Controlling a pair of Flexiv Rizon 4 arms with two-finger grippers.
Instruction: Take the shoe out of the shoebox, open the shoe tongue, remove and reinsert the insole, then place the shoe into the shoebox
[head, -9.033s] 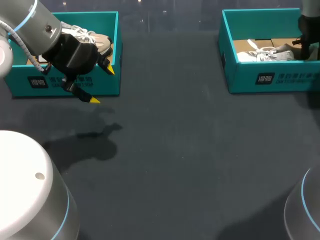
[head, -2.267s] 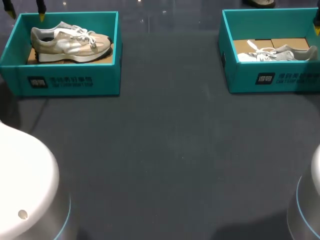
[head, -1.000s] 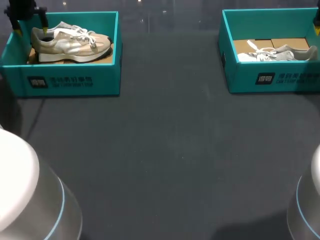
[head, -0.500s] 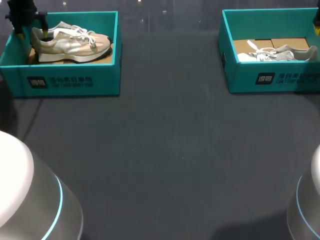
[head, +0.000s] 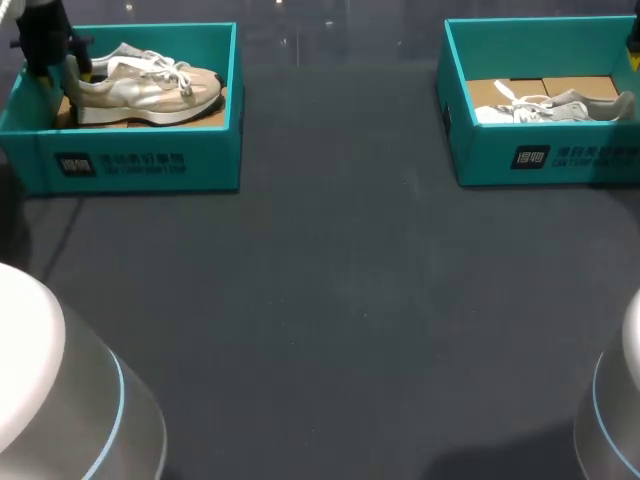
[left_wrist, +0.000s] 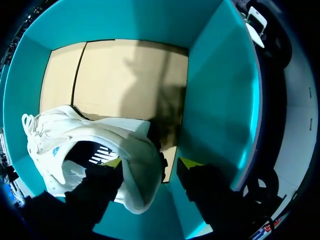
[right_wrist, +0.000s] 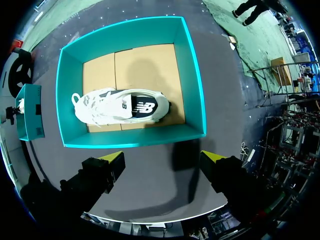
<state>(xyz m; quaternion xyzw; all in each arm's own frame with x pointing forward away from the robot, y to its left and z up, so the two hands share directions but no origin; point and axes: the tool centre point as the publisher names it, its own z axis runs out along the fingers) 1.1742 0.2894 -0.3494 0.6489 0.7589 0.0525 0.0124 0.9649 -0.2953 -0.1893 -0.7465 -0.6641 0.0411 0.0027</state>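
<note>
1. Left tool (left_wrist: 151, 163) has come down from above the rim of the teal shoebox (left_wrist: 220, 100) to the heel of the beige sneaker (left_wrist: 127, 142). It is closing, with one finger inside the collar and the other between the heel and the box wall.
2. Sneaker lies in its box, not yet lifted, so removal is only beginning.
3. Right tool (right_wrist: 161, 162) hangs spread above the other shoebox (right_wrist: 131, 138).

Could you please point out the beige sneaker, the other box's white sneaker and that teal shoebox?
Beige laced sneaker (head: 150, 95), head view, side panel.
White laced sneaker (right_wrist: 120, 107), right wrist view, midfoot.
Right teal cardboard shoebox (head: 480, 160), head view, front wall.
</note>
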